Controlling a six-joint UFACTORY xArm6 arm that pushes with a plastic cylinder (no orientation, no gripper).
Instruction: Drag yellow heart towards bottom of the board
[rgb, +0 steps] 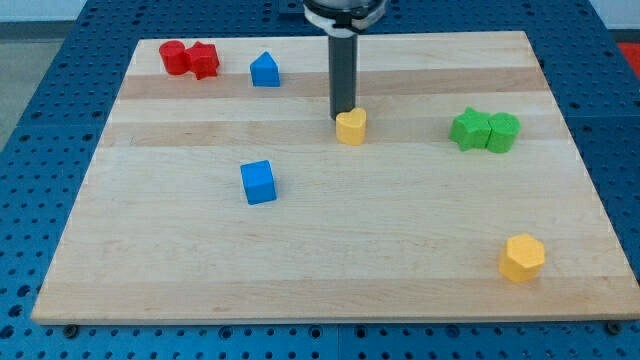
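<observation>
The yellow heart (351, 127) lies on the wooden board (330, 240), a little above the board's middle. My tip (343, 115) stands right at the heart's upper left edge, touching or almost touching it, on the side toward the view's top. The rod rises straight up from there to the arm at the view's top edge.
A yellow hexagon (522, 258) lies at the lower right. A blue cube (258, 183) lies left of centre. A blue house-shaped block (265, 70) and two red blocks (189, 58) lie at the upper left. Two green blocks (485, 131) lie at the right.
</observation>
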